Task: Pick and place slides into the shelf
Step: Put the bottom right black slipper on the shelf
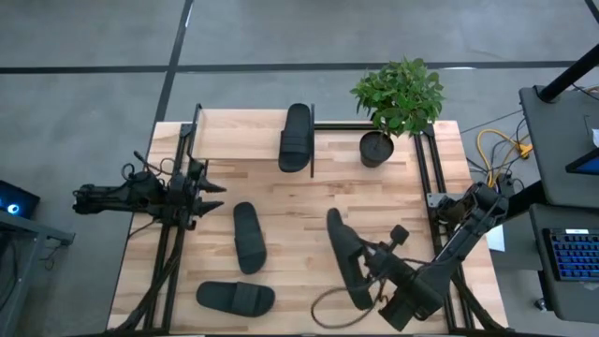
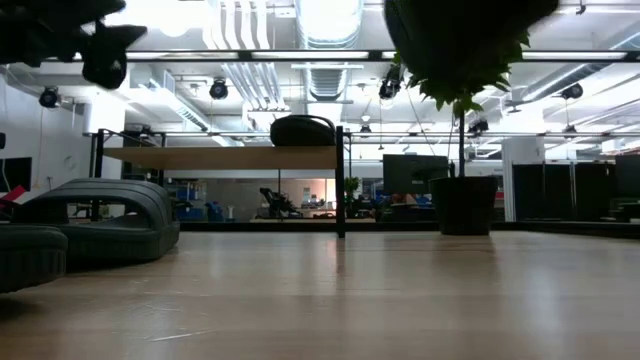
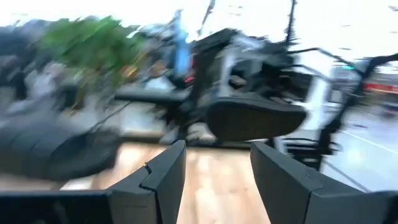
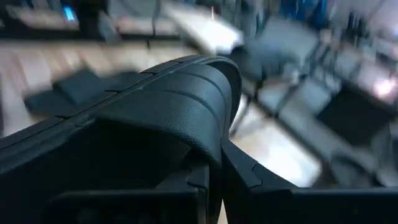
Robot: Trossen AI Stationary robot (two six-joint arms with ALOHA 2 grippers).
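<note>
One black slide (image 1: 296,138) lies on the shelf (image 1: 234,140) at the table's far side, also seen in the low view (image 2: 302,130). Two slides lie sole-down on the table: one at left of centre (image 1: 249,237), one near the front edge (image 1: 235,298). My right gripper (image 1: 376,269) is shut on another slide (image 1: 344,257) over the table's near right part. My left gripper (image 1: 208,187) stands open with nothing in it at the left edge, pointing across the table. My right gripper pinches the slide by its wide strap (image 4: 202,146) between its two fingers, at the strap's edge. The fingers come from the table's near right side and lie across the slide. The slide is lifted clear of the table and tipped onto its side.
A potted plant (image 1: 398,103) stands a little way to the right of the shelf. Black frame posts run along the table's left (image 1: 178,225) and right (image 1: 426,178) sides. Bare wood lies between the shelf and the slides on the table.
</note>
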